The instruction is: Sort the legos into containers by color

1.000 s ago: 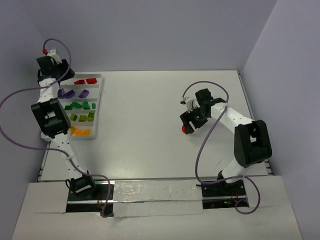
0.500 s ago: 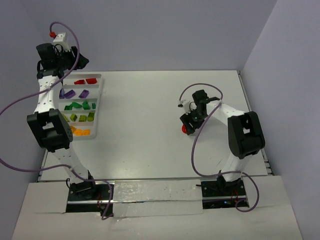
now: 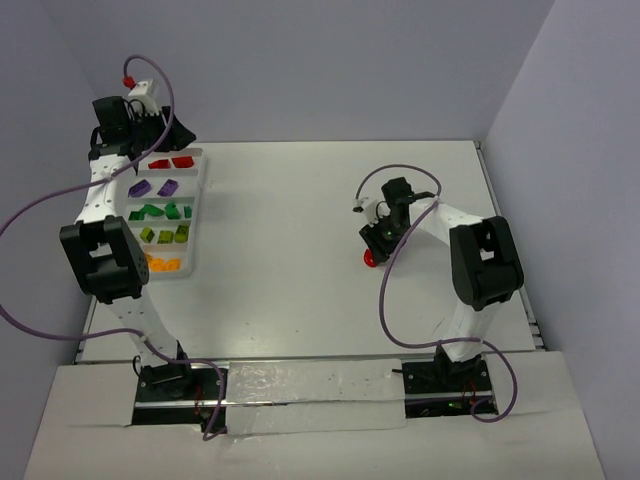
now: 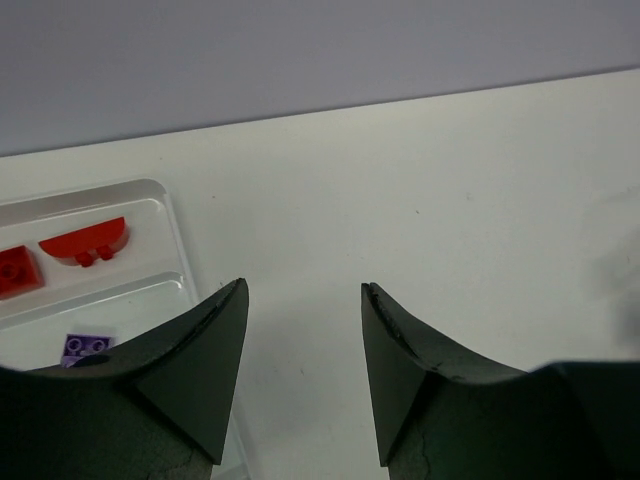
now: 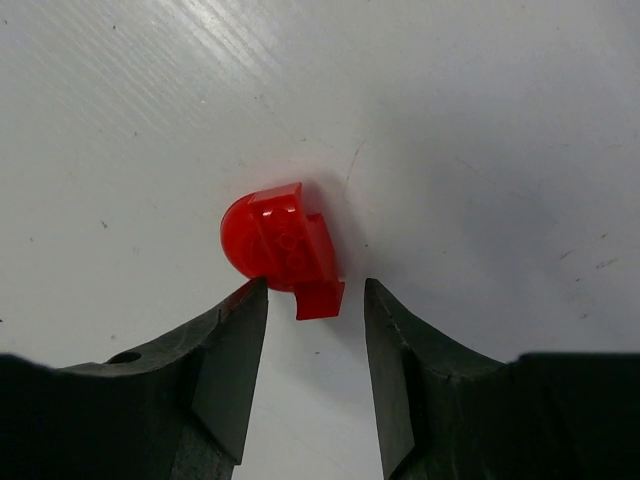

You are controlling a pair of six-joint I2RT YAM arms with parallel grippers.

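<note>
Out on the right half of the table, well apart from the tray, a single red lego lies on the bare white surface. It is a half-round piece, with its curved end turned away from the wrist camera and its squared end towards it. The right gripper is low over it with its jaws apart. The squared end sits between the two fingertips, and a sliver of table shows on either side, so nothing is clamped.

Across the table, the tray lies along the left edge, and its compartments hold the other legos by colour. Two red pieces are in the farthest row. Next come purple ones, dark green ones and lime ones, with orange ones in the nearest row.

The left gripper hangs above the far end of the tray, fingers spread and nothing between them. Its wrist view looks down past the tray's corner — a red half-round piece and a square red brick lie in the end compartment, and a purple brick peeks out beside the left finger
</note>
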